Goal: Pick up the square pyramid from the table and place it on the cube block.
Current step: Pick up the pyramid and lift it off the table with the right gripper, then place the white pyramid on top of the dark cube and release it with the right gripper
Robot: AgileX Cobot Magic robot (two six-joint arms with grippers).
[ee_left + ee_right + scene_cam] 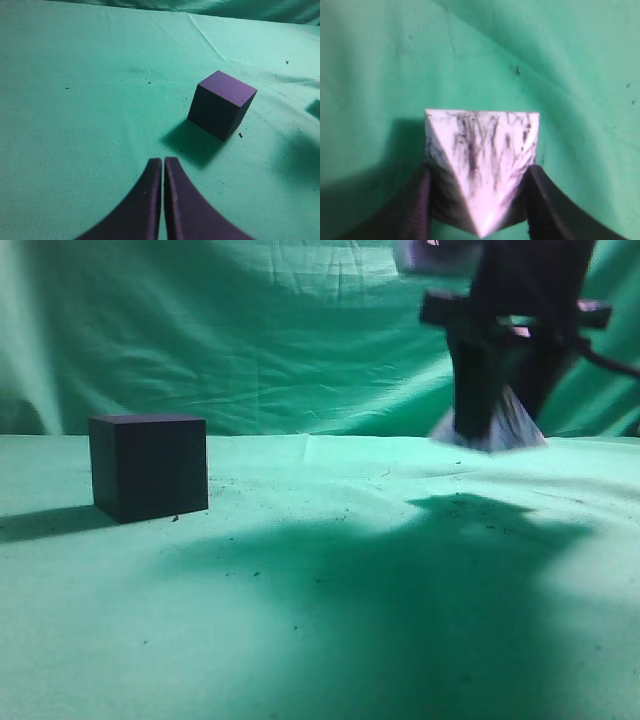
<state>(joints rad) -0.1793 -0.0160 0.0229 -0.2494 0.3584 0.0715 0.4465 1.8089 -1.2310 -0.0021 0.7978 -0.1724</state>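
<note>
The dark purple-black cube block (148,466) stands on the green table (320,620) at the left; it also shows in the left wrist view (221,103), ahead and to the right of my left gripper (163,161), which is shut and empty. My right gripper (497,415) is shut on the pale, dark-streaked square pyramid (512,430) and holds it above the table at the right. In the right wrist view the pyramid (482,157) sits between the two fingers of my right gripper (479,200).
Green cloth hangs as a backdrop (250,330) behind the table. The arm's shadow (480,530) falls on the cloth below the right gripper. Small dark flecks dot the cloth.
</note>
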